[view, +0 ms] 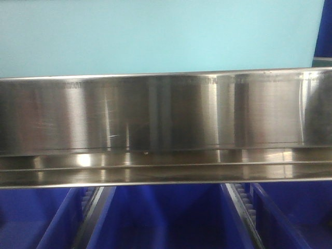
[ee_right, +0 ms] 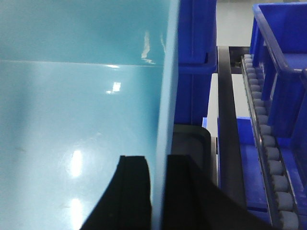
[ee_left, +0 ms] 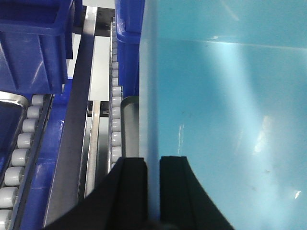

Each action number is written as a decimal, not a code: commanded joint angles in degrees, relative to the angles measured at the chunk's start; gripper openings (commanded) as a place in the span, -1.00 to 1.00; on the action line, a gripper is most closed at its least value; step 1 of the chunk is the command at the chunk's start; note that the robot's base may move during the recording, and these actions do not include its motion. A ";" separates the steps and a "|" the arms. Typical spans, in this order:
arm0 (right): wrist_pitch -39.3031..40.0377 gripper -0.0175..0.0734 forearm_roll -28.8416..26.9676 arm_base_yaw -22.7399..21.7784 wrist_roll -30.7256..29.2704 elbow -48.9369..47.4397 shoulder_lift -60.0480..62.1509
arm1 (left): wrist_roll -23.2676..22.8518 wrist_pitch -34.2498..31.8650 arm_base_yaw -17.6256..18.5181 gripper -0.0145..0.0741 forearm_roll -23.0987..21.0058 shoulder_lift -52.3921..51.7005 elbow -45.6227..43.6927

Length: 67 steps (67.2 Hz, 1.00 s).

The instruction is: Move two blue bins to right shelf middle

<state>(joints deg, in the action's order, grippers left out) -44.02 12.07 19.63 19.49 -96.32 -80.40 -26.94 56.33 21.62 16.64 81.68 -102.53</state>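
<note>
A metal rack level with a broad brushed stainless-steel front rail carries lanes of small grey rollers, one just left of the left gripper and another to the right of the right gripper. Dark blue plastic bins sit on those lanes beyond both grippers. A pale cyan-blue plastic bin shows directly above the rail, though I cannot tell if they touch.

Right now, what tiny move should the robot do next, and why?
Probably ease the pale blue bin forward over the steel rail: the left gripper and right gripper each pinch a wall, and the bin shows above that rail.
</note>
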 commanded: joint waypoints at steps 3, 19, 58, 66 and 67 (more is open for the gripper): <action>3.30 -0.98 1.49 -0.27 -0.57 -0.79 1.08 | -0.37 -2.10 -0.31 -0.92 2.20 -0.73 -0.62; 3.42 -0.98 1.49 -0.27 -0.57 -0.79 1.08 | -0.37 -3.32 -0.31 -0.92 2.20 -0.73 -0.62; -2.99 -0.92 18.90 9.25 13.06 1.12 1.61 | -9.10 -0.37 9.17 -0.92 15.34 -2.80 3.80; -1.88 -0.92 19.01 9.72 15.99 4.74 2.96 | -10.90 -2.34 9.57 -0.92 15.33 -4.81 8.40; -1.74 -0.92 19.01 9.72 16.24 5.25 3.09 | -10.90 -2.69 9.57 -0.92 15.22 -5.07 8.69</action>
<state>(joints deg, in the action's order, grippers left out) -49.22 29.51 28.72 33.28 -93.17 -78.87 -36.11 57.47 30.36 31.01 78.47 -96.34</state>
